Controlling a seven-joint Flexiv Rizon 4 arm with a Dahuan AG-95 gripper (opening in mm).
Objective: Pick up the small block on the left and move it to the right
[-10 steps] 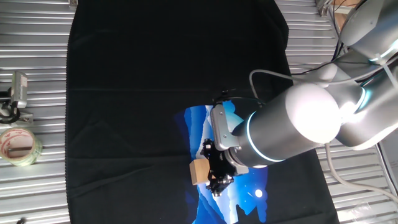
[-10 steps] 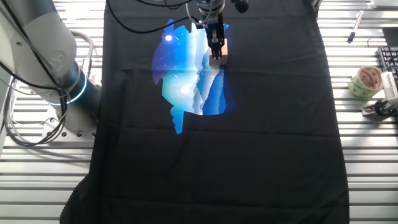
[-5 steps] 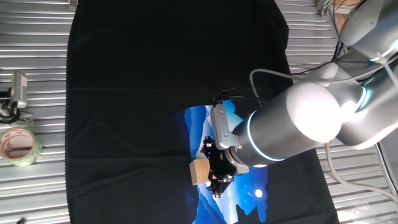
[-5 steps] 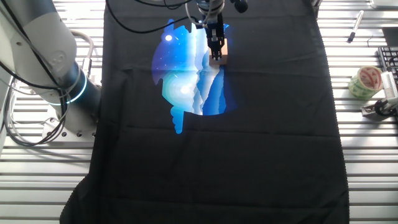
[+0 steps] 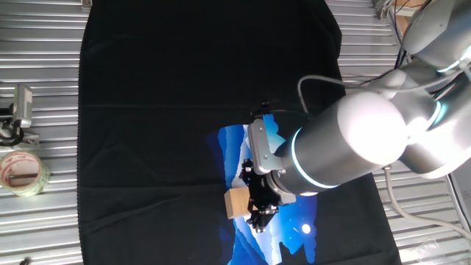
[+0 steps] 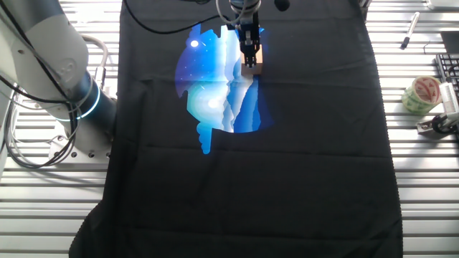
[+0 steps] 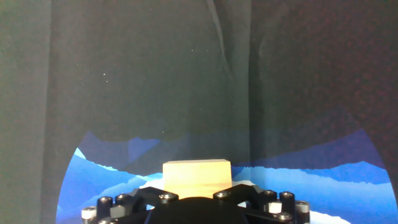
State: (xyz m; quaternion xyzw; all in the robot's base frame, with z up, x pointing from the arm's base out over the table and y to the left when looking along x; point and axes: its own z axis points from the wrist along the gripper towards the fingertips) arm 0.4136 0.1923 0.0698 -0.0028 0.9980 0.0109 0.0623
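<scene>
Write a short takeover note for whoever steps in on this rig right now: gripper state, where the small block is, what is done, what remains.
Gripper: down at the small block, fingers alongside it; they are open, not closed on it.
Block: on the blue printed patch of the black cloth; in the hand view it sits right at the fingers. It is not lifted.
Done: the block is moved to the right and set down.
Left: back the open gripper up and away from the block.
Off the cloth: a tape roll that is not part of the job.
</scene>
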